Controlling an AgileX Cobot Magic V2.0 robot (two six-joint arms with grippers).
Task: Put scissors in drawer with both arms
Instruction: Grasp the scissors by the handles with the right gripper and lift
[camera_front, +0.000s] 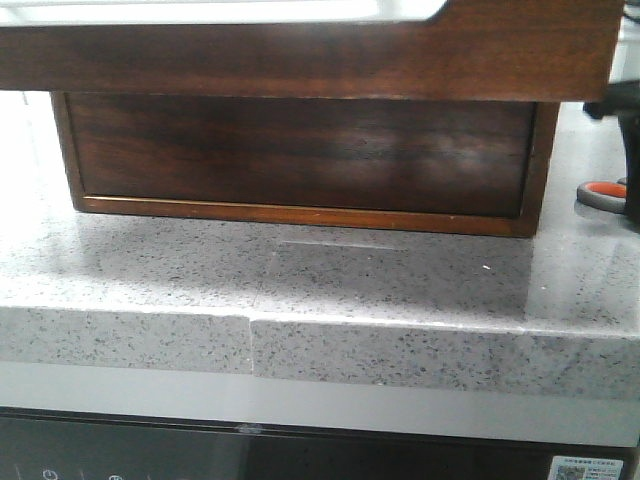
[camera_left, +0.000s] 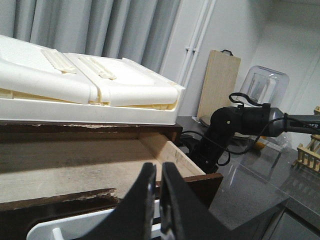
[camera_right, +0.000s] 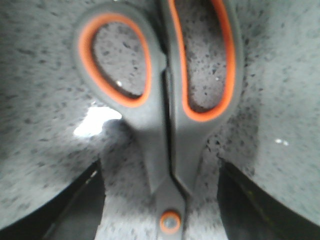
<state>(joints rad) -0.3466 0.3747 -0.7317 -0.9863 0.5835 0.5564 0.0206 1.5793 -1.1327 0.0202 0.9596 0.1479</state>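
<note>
The drawer (camera_front: 300, 60) stands pulled out from the wooden box, its dark front close to the front camera, a white strip (camera_front: 200, 10) along its top. The drawer's pale bare floor (camera_left: 75, 165) shows in the left wrist view. My left gripper (camera_left: 159, 175) is shut, a thin slit between its fingers, tips reaching over the drawer front by the white strip (camera_left: 90, 225). The scissors (camera_right: 165, 100) lie flat on the speckled counter right of the box, also seen as scissors (camera_front: 603, 193) at the frame's edge. My right gripper (camera_right: 160, 200) is open, straddling their pivot without touching.
The box's lower front (camera_front: 300, 150) sits back under the drawer. A white plastic item (camera_left: 90, 85) lies on the box. Behind are a cutting board (camera_left: 218, 82), a glass jar (camera_left: 265, 90) and a wooden rack (camera_left: 309, 155). The counter edge (camera_front: 300, 350) runs across the front.
</note>
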